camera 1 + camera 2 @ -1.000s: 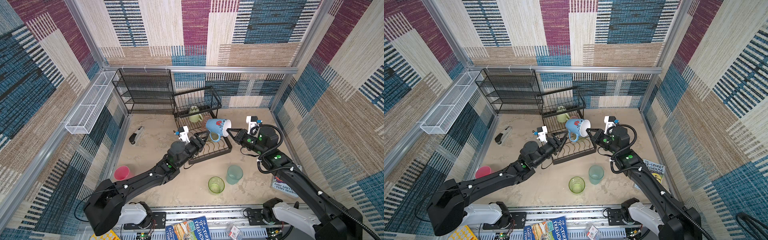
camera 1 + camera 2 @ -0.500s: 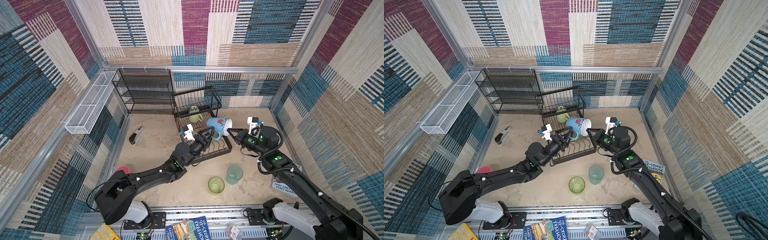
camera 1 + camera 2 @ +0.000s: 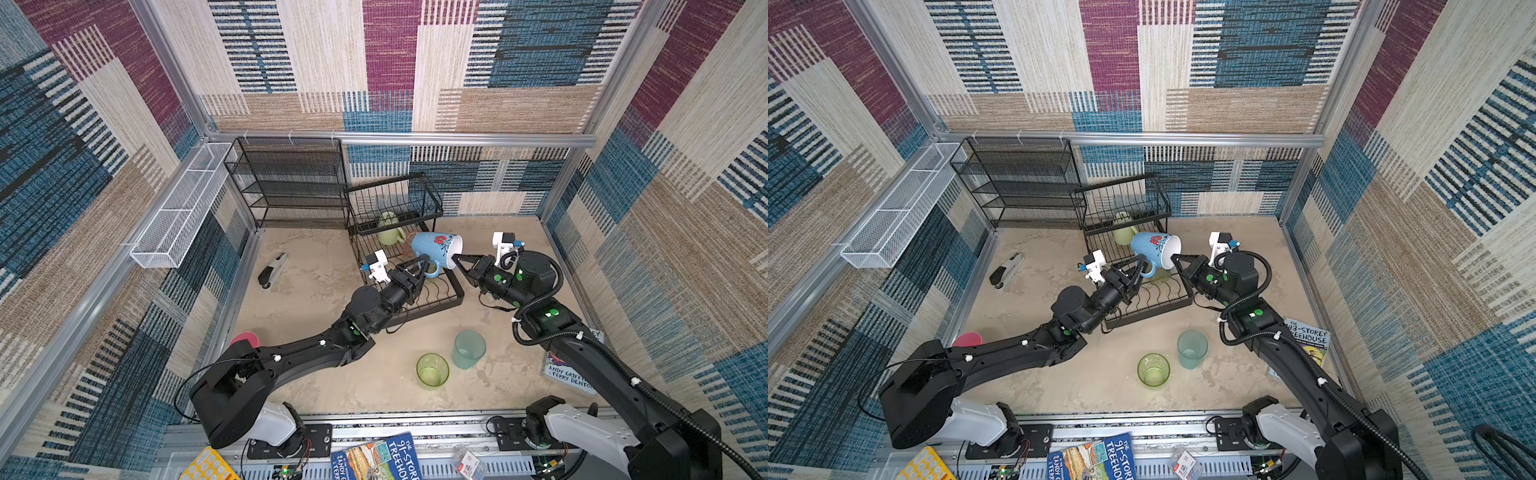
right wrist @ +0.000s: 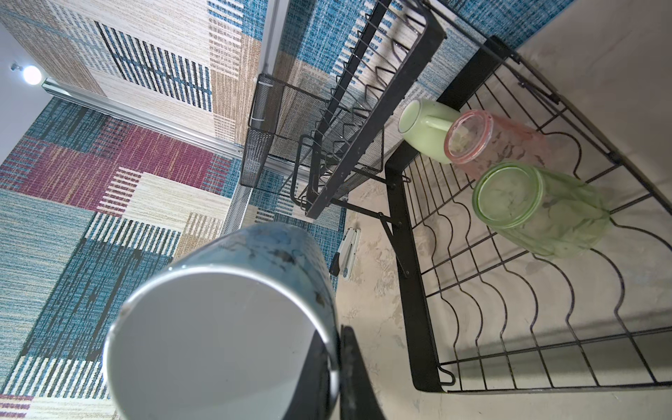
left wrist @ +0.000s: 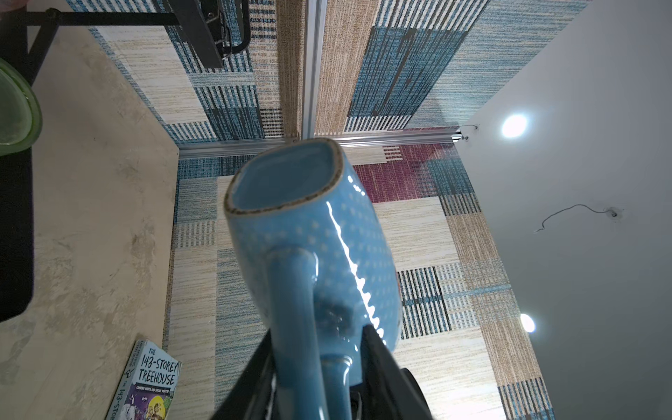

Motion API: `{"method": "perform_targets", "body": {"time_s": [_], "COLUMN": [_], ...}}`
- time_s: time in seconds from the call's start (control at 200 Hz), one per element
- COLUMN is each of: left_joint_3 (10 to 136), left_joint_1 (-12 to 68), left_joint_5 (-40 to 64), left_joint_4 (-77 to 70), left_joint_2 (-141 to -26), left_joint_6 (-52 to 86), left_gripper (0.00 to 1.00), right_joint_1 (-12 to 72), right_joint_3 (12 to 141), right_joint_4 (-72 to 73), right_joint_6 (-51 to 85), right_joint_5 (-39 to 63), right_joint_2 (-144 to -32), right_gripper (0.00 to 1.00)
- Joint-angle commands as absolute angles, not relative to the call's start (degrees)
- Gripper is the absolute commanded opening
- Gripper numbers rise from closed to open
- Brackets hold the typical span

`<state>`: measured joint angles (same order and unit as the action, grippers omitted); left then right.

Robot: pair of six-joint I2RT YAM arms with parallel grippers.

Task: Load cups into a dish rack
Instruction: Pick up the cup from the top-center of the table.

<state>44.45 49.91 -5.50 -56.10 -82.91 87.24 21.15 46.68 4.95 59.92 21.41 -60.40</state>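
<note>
So the light blue flowered mug point(image 3: 432, 249) was hanging on its side in the air, right over the lower tray of the dish rack point(image 3: 451, 297). The right gripper point(image 3: 455, 258) had the rim pinched, one finger inside the mouth and one outside. The left gripper point(image 3: 424, 266) had its fingers either side of the handle, and honestly I couldn't tell if they were squeezing it or just close. On the lower tray sat the pale green mug point(image 4: 423, 131), a pink tumbler point(image 4: 498, 143) and the racked green tumbler point(image 4: 542, 211), all in a row. Near the front of the table point(image 3: 316, 299), the loose green tumbler point(image 3: 432, 370) and teal tumbler point(image 3: 468, 349) stood upright side by side, well apart from the rack.
</note>
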Motion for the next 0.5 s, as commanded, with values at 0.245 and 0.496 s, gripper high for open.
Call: {"method": "perform_targets", "body": {"time_s": [0.245,0.496], "left_joint_3": [44.73,44.89], "left_joint_1": [50.00,48.98], "left_joint_5": [-1.01,0.25], "left_joint_4": [-58.81,-58.88], "left_joint_2": [-82.89,-83.47], "left_joint_6": [88.81,88.24], "left_gripper": [0.33,0.28], "right_joint_1": [21.18,21.18], "right_joint_3": [48.16,49.42], "right_joint_4": [8.44,7.86], "right_joint_6": [59.77,58.79], "right_joint_5": [22.91,24.00], "right_joint_2": [-61.12,-61.90], "right_gripper": [0.00,0.00]}}
